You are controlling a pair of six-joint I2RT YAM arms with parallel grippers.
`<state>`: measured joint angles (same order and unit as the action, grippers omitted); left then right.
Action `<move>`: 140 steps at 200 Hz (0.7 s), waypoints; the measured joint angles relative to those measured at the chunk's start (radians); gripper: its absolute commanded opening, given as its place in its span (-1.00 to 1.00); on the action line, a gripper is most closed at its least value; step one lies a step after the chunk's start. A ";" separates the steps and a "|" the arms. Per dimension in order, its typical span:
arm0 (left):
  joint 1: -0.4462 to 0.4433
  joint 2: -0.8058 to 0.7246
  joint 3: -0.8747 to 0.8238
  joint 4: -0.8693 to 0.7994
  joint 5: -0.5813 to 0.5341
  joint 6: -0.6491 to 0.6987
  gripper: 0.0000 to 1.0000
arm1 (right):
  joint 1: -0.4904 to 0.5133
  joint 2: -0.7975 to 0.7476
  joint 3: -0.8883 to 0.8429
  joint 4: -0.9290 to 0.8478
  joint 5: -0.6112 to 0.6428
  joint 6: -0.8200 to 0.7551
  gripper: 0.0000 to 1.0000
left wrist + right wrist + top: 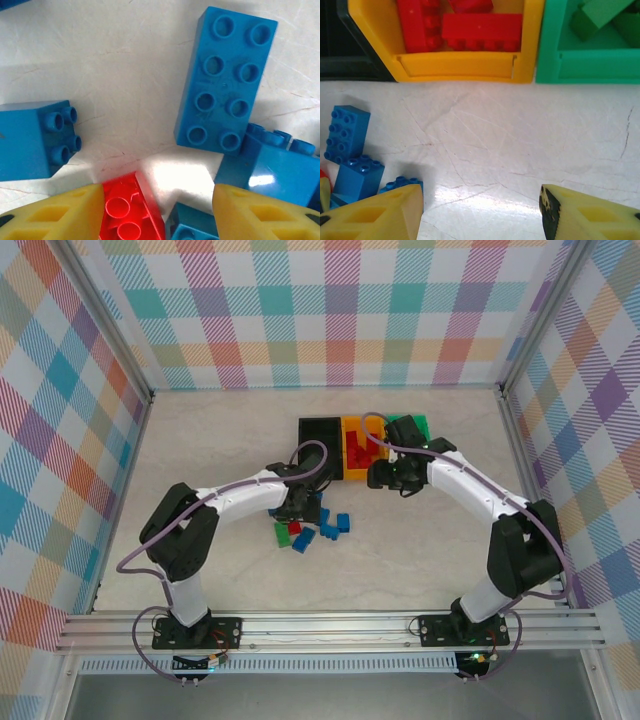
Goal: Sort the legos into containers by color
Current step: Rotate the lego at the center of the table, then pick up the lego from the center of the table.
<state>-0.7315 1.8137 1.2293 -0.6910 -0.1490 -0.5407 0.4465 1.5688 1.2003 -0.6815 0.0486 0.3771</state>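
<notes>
We find the left fingers (55, 215) wide astride a red brick (127, 210) among loose legos (305, 540) on the table (125, 60), apparently poised to grasp. The right fingers (375, 215) stand wide and empty, facing the orange bin (455, 70) of reds.

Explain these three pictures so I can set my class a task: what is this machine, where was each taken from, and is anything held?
Two robot arms are bolted to a table, each ending in a two-finger gripper. The wide picture looks down from above: the left gripper hangs over loose bricks, the right gripper is near three bins. The other two come from cameras on the wrists, so the yellow fingers belong to the arms. Blue bricks and a red brick lie on the table. Other red bricks sit in the orange bin, green bricks in the green bin. Both grippers are open and hold nothing.
</notes>
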 measured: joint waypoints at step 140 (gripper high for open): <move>0.000 -0.052 -0.097 0.016 -0.070 0.011 0.28 | 0.001 -0.026 -0.062 0.037 0.002 0.026 0.27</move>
<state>-0.7315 1.7615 1.1320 -0.6746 -0.2192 -0.5297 0.4473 1.5433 1.1385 -0.6449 0.0502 0.4034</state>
